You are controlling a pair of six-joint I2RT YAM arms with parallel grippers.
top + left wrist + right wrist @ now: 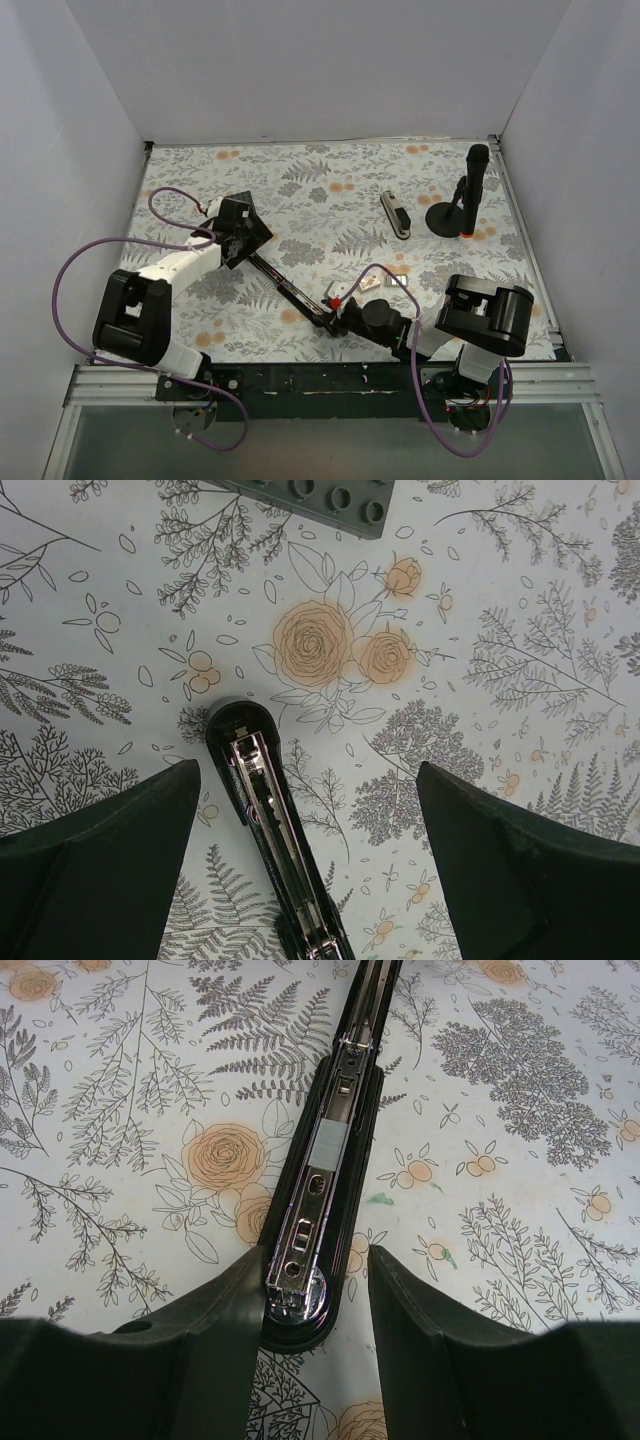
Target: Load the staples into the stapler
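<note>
stapler (290,290) is opened out flat, lying diagonally on the near half of the worktop (300,170), with one arm end under each wrist. Left gripper (307,780) hangs over the far-left end with jaws wide apart. That arm's silver channel runs up between the fingers (110,860) and touches neither, so it reads as lined up to steady that end, not gripping. Right gripper (315,1280) straddles the near-right end, jaws partway in. One finger (220,1330) looks flush against the black edge, but a sliver of worktop shows beside the other, so I'd call it not clamped yet. Best guess on why: pin both ends so the stapler stays flat with the metal facing up for loading. Staples box (373,283) is a small pale bit just beyond the right gripper, with a second pale piece (400,283) beside it. Both are too small to tell box from staple strip. Right wrist view shows a dull grey patch (330,1145) on the metal strip. It could be staples or part of the mechanism, can't tell. The stapler's middle shows in both wrist views. Dark studded brick (310,498) is clipped by the top edge of the left wrist view. Black stand (465,195) sits far right, well apart from all this.
</note>
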